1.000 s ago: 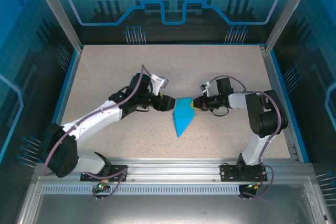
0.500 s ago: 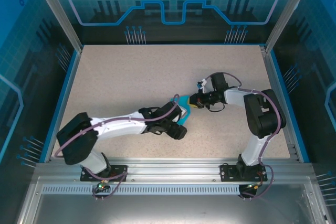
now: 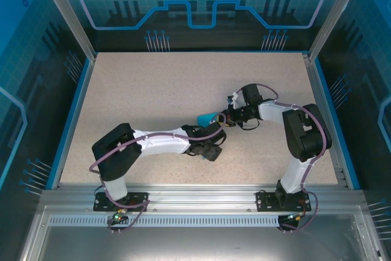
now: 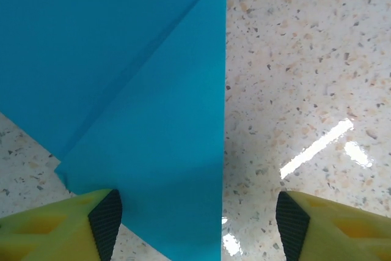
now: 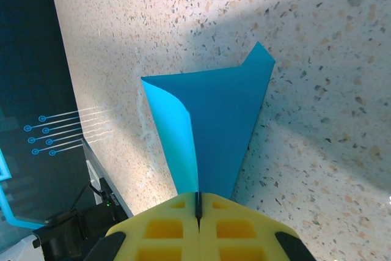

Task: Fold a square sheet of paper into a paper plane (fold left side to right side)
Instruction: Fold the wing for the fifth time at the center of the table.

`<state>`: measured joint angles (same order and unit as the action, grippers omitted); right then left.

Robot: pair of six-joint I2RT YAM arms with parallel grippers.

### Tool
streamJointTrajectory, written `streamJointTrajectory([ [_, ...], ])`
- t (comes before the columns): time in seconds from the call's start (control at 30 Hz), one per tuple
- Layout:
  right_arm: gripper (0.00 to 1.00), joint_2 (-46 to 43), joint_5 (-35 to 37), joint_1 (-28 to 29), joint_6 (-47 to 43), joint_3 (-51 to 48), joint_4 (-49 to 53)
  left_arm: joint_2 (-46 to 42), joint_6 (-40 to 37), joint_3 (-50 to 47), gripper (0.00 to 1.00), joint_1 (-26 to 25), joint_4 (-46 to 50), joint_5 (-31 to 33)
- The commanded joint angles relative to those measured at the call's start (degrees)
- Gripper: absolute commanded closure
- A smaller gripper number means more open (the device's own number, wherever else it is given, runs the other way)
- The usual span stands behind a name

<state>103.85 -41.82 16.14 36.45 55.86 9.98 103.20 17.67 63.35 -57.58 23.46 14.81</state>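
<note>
The square sheet of paper (image 4: 122, 59) is bright cyan, creased into a pointed shape, and lies on the speckled table. In the top view just a small cyan piece (image 3: 206, 117) shows beside the left arm's wrist (image 3: 208, 149), which hangs over it. My left gripper (image 4: 198, 224) points down at the paper, open. One straight paper edge runs between its yellow fingers (image 4: 67, 227), which do not touch it. My right gripper (image 5: 197, 203) is shut on the paper's narrow end (image 5: 220, 120). One flap curls upward beside the jaws. The right gripper (image 3: 227, 117) sits just right of the cyan piece.
The speckled tabletop (image 3: 153, 84) is ringed by a blue rim (image 3: 72, 114) and aluminium frame posts. The left arm (image 3: 153, 143) stretches low across the table's near middle. The right arm's elbow (image 3: 305, 132) stands at the right.
The left arm has swung from the paper's left side round to its near side and now hangs over it, hiding most of it. The right gripper and paper shifted slightly left.
</note>
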Motion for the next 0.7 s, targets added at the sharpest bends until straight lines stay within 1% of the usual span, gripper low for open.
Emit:
streamJointTrajectory([
  [0.0, 1.0, 0.5, 0.73, 0.74, -0.39, 1.41, 2.32, 1.82, 0.42, 2.34, 0.33, -0.49, 2.26, 2.81],
  [0.33, 1.0, 2.04, 2.0, 1.7, -1.63, 2.62, 4.3, 4.29, 0.7, 2.99, 0.44, -0.65, 1.82, 3.06],
  [0.53, 1.0, 2.62, 2.37, 1.87, -1.99, 2.83, 4.96, 5.12, 0.79, 3.09, 0.52, -0.69, 1.45, 2.74],
  [0.67, 0.98, 2.62, 2.43, 1.92, -1.94, 2.94, 5.22, 5.78, 1.28, 2.98, 0.57, -0.7, 1.44, 2.97],
])
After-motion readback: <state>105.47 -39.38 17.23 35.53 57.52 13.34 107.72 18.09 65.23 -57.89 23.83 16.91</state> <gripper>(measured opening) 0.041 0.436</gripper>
